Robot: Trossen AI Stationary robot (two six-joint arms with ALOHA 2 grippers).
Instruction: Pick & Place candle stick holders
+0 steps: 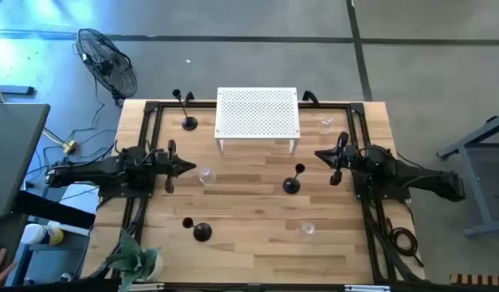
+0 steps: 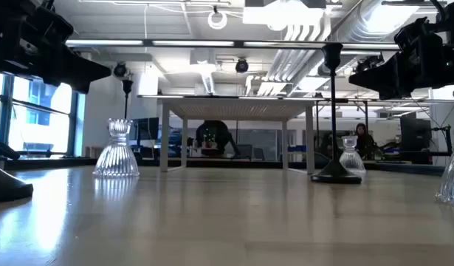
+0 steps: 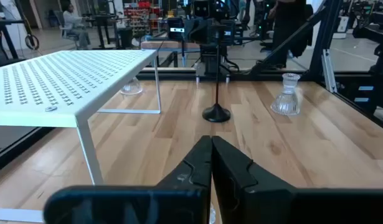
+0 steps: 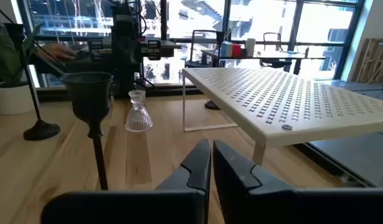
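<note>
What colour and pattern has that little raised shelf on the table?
The shelf is white, dotted all over with small holes; the high view shows it best.

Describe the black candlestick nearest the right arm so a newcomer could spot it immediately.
Start at the white perforated shelf at the table's far edge. Just in front of its right leg, on bare wood, stands the black candlestick, a short way from the shut right claw. The other two black candlesticks sit on the left half; the clear glass holders nearby are transparent.
</note>
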